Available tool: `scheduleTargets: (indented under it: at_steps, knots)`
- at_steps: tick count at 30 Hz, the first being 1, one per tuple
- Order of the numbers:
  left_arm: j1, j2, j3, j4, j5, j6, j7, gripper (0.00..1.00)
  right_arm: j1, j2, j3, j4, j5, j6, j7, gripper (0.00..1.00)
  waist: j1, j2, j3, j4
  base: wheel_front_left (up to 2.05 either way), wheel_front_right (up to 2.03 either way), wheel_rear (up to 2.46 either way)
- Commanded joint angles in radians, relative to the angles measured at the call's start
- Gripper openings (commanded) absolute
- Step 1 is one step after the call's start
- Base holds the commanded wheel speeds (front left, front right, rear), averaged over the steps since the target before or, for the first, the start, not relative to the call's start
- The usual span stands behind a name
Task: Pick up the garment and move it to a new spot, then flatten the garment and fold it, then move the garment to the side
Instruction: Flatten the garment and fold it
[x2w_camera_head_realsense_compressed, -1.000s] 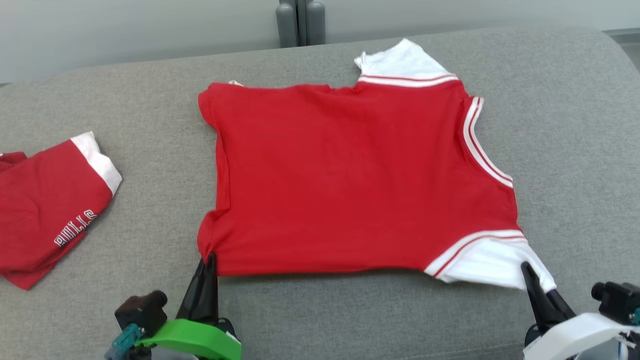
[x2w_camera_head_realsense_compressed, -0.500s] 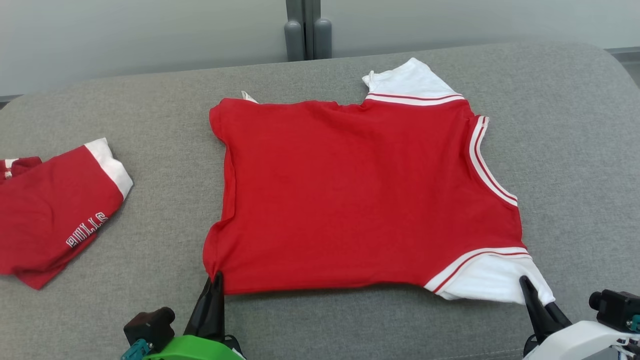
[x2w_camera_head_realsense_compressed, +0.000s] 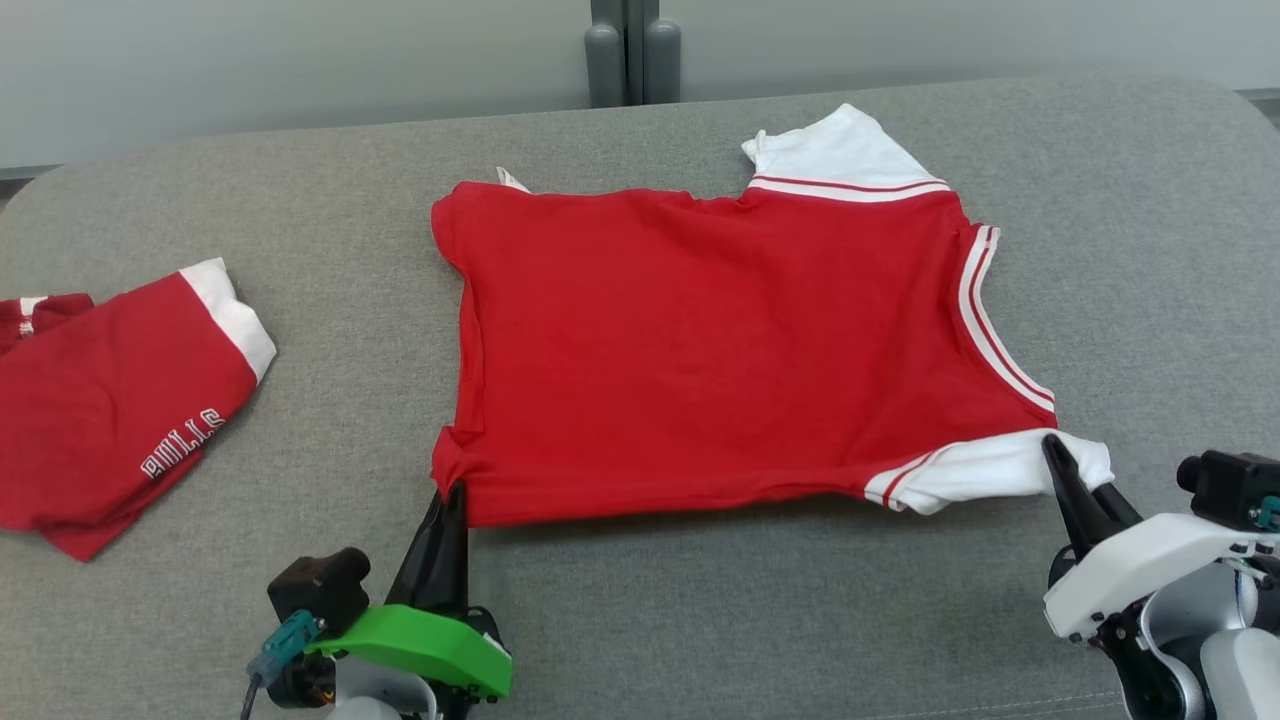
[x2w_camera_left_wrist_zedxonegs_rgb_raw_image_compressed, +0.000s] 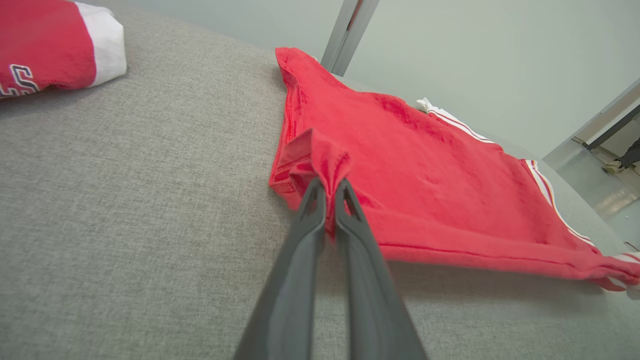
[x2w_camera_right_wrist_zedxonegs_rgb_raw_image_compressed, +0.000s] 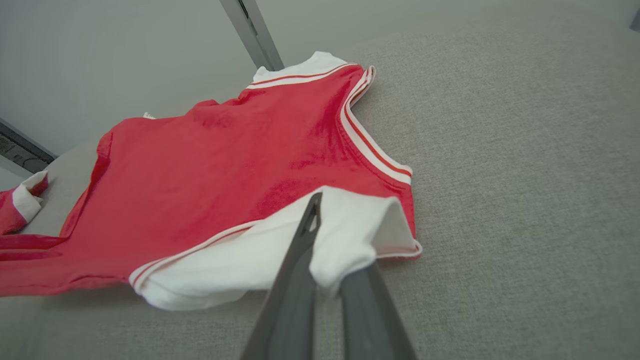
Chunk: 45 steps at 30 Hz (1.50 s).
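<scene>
The garment (x2w_camera_head_realsense_compressed: 720, 340) is a red shirt with white striped sleeves, spread on the grey cushion (x2w_camera_head_realsense_compressed: 620, 600). My left gripper (x2w_camera_head_realsense_compressed: 452, 492) is shut on its near left hem corner, where the cloth bunches between the fingers (x2w_camera_left_wrist_zedxonegs_rgb_raw_image_compressed: 327, 187). My right gripper (x2w_camera_head_realsense_compressed: 1058, 450) is shut on the near white sleeve (x2w_camera_head_realsense_compressed: 1000, 470), which drapes over the fingers (x2w_camera_right_wrist_zedxonegs_rgb_raw_image_compressed: 320, 235). The garment's near edge (x2w_camera_left_wrist_zedxonegs_rgb_raw_image_compressed: 475, 255) is raised off the cushion and casts a shadow under it. The far white sleeve (x2w_camera_head_realsense_compressed: 835, 150) lies flat.
A second red garment (x2w_camera_head_realsense_compressed: 110, 400) with white trim and lettering lies folded at the left of the cushion (x2w_camera_left_wrist_zedxonegs_rgb_raw_image_compressed: 125, 175). A grey post (x2w_camera_head_realsense_compressed: 632, 50) stands behind the cushion's far edge. Open grey cushion runs along the near side and the right (x2w_camera_right_wrist_zedxonegs_rgb_raw_image_compressed: 525, 175).
Both grippers have carried the garment's near edge away from me, lifting it off the cushion and shortening the spread cloth. The head camera has also shifted a little.
</scene>
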Motion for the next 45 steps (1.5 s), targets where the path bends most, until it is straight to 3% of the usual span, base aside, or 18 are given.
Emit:
scheduleTargets:
  at_steps: [1,20,21,22,23,24,25,30,35,45]
  knots:
    - [-0.024,0.001,-0.002,0.006,-0.003,-0.001,-0.001,0.00,-0.026,-0.008,0.002,0.013,-0.004,-0.001,0.006,0.00,0.0000,0.0000,0.006,0.001,0.00,0.00,0.00]
    - [-0.303,0.012,-0.057,0.188,0.017,-0.010,0.064,0.00,-0.383,-0.037,0.071,0.355,-0.006,-0.001,-0.014,0.00,0.0000,0.0000,0.094,0.014,0.00,0.00,0.00]
    - [-0.320,0.014,-0.059,0.206,0.020,-0.011,0.064,0.01,-0.407,-0.036,0.074,0.382,-0.003,-0.001,-0.020,0.00,0.0000,0.0000,0.098,0.014,0.00,0.00,0.00]
    - [-0.333,0.016,-0.061,0.223,0.024,-0.012,0.063,0.24,-0.425,-0.034,0.073,0.404,0.001,-0.001,-0.027,0.00,0.0000,0.0000,0.102,0.014,0.00,0.00,0.00]
    - [-0.349,0.017,-0.062,0.238,0.027,-0.012,0.057,0.47,-0.446,-0.032,0.078,0.426,0.006,-0.001,-0.039,0.12,0.0000,0.0000,0.105,0.014,0.00,0.00,0.00]
    - [-0.360,0.016,-0.062,0.251,0.030,-0.013,0.054,1.00,-0.461,-0.031,0.082,0.446,0.008,-0.001,-0.051,0.95,0.0000,0.0000,0.107,0.015,0.00,0.00,0.00]
    - [-0.373,0.015,-0.063,0.264,0.035,-0.014,0.046,1.00,-0.475,-0.030,0.087,0.469,0.012,-0.001,-0.065,1.00,0.0000,0.0000,0.109,0.016,0.00,0.00,0.00]
    - [-0.384,0.013,-0.056,0.300,0.039,-0.017,0.013,1.00,-0.495,-0.045,0.111,0.531,0.026,-0.001,-0.166,1.00,0.0000,0.0000,0.099,0.019,0.00,0.00,0.00]
    - [-0.321,0.012,-0.066,0.311,0.053,-0.021,0.000,1.00,-0.419,-0.089,0.159,0.559,0.034,-0.001,-0.243,1.00,0.0000,0.0000,0.070,0.018,0.00,0.00,0.00]
    - [-0.264,0.043,-0.092,0.322,0.141,0.012,-0.004,1.00,-0.339,-0.131,0.202,0.580,0.055,-0.001,-0.278,1.00,0.0000,0.0000,0.068,-0.004,0.00,0.00,0.00]
